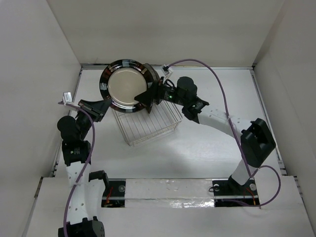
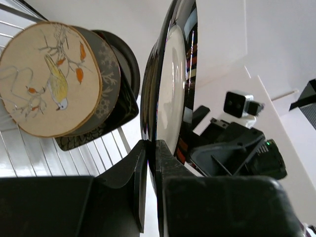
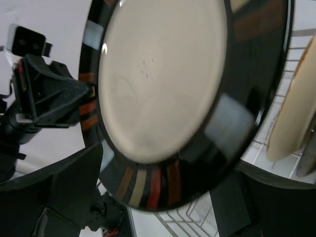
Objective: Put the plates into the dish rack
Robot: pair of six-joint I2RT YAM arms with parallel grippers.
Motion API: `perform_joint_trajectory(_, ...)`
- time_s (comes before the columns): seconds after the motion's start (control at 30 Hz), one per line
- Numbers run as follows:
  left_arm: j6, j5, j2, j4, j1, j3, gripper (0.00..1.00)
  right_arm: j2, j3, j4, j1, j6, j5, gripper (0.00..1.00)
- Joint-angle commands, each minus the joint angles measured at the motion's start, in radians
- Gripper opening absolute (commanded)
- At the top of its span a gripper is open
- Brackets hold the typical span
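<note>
Dark-rimmed plate (image 1: 126, 88) (left fingers (image 2: 130, 173) on rim)

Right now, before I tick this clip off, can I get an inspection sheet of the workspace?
Surface: white table.
Job's things: wire dish rack holds a tan bird plate and a grey floral plate upright, with darker plates behind them. The striped-rim plate is held nearly flat in the air over the rack's far end; it is not seated.
Clutter: nothing seen.
Grippers: left claw shut on the striped-rim plate's rim; right claw open at the plate's other side.
Cables: purple cables loop along both arms.
Surroundings: white walls on three sides.
</note>
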Motion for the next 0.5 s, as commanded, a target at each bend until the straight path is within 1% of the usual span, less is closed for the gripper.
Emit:
perform_joint_trajectory(0.0,-0.057,0.072,-0.046,0.237,-0.013,0.020,0.00,0.046,0.028,0.192,-0.012,0.085,-0.072,0.83)
perform_joint_trajectory(0.03,-0.054,0.079,-0.049,0.235,-0.013,0.017,0.00,0.054,0.024,0.215,-0.012,0.096,-0.074,0.82)
perform_joint_trajectory(0.07,-0.051,0.097,-0.047,0.235,-0.013,0.016,0.00,0.059,0.014,0.254,-0.012,0.102,-0.075,0.76)
perform_joint_trajectory(0.1,-0.048,0.105,-0.046,0.232,-0.013,0.010,0.00,0.065,0.008,0.277,-0.012,0.119,-0.075,0.55)
perform_joint_trajectory(0.17,-0.040,0.114,-0.044,0.230,-0.013,-0.003,0.00,0.062,-0.006,0.323,-0.012,0.130,-0.068,0.33)
perform_joint_trajectory(0.2,-0.032,0.118,-0.040,0.223,-0.013,-0.009,0.00,0.059,-0.022,0.334,-0.012,0.133,-0.053,0.16)
perform_joint_trajectory(0.3,0.034,0.101,-0.035,0.160,-0.013,-0.007,0.00,0.041,-0.039,0.326,-0.012,0.133,0.001,0.00)
perform_joint_trajectory(0.33,0.052,0.098,-0.032,0.143,-0.022,-0.006,0.00,0.028,-0.039,0.314,-0.012,0.130,0.013,0.00)
perform_joint_trajectory(0.37,0.086,0.093,-0.026,0.131,-0.022,-0.004,0.04,0.022,-0.039,0.291,-0.012,0.124,0.027,0.00)
perform_joint_trajectory(0.4,0.106,0.095,-0.018,0.099,-0.031,0.006,0.25,0.014,-0.041,0.279,-0.012,0.119,0.056,0.00)
perform_joint_trajectory(0.43,0.130,0.099,0.002,0.079,-0.031,0.022,0.33,0.007,-0.038,0.263,-0.012,0.110,0.075,0.00)
perform_joint_trajectory(0.47,0.194,0.096,0.013,0.054,-0.031,0.039,0.39,-0.010,-0.033,0.228,-0.012,0.105,0.093,0.00)
